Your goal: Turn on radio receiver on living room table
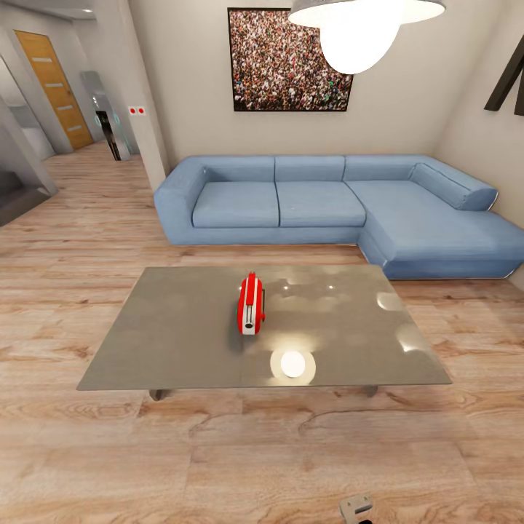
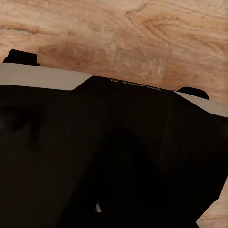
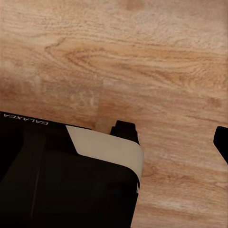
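The red radio receiver [image 1: 250, 304] with white trim stands upright near the middle of the low grey table [image 1: 167, 342], its narrow end turned toward me. The glossy top reflects the lamp just in front of the radio. The table stands on the light wood floor of the living room, in front of the blue L-shaped sofa [image 1: 320, 200]. A small grey end piece of my right arm [image 1: 356, 507] pokes in at the head view's bottom edge, well short of the table, and its fingers cannot be made out. Both wrist views look down past my black-and-white base [image 2: 95, 152] [image 3: 57, 175] onto the floor.
A wide strip of wood floor [image 1: 262, 451] lies between me and the table's near edge. The crowd picture [image 1: 287, 58] hangs above the sofa, and the pendant lamp [image 1: 360, 29] hangs overhead. A hallway with a wooden door [image 1: 54, 87] opens at far left.
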`<state>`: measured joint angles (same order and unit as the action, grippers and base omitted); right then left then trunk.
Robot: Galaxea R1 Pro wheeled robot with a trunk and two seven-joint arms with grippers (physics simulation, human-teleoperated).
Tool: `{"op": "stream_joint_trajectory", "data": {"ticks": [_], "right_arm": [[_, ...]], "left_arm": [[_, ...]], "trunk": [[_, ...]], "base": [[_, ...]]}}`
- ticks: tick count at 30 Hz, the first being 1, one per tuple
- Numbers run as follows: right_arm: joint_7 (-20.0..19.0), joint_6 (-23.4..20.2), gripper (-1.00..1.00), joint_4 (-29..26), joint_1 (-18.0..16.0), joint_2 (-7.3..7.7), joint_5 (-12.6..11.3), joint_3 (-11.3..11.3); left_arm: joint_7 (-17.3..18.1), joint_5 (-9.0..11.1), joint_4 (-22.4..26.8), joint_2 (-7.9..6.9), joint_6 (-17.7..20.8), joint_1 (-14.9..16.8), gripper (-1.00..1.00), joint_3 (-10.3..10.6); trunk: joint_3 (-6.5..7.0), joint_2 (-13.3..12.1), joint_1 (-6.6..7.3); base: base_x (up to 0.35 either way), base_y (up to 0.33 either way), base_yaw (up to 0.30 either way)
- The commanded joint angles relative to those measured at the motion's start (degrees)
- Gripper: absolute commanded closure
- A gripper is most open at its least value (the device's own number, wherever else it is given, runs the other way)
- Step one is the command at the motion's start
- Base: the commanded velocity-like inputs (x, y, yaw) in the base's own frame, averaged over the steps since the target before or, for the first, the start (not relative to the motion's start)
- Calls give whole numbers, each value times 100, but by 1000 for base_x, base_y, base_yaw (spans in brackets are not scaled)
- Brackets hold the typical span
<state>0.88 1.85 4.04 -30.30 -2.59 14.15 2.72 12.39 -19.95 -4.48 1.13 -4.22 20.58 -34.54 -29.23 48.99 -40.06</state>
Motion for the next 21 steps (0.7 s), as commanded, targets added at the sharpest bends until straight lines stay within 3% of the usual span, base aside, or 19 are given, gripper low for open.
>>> {"op": "stream_joint_trajectory", "data": {"ticks": [1, 21], "right_arm": [[0, 0, -100, 0, 1, 2, 0, 0], [0, 0, -100, 0, 0, 3, 0, 0]], "left_arm": [[0, 0, 0, 1, 0, 0, 100, 0], [0, 0, 0, 2, 0, -1, 100, 0]], "trunk": [[0, 0, 0], [0, 0, 0]], "base": [[0, 0, 0], [0, 0, 0]]}}
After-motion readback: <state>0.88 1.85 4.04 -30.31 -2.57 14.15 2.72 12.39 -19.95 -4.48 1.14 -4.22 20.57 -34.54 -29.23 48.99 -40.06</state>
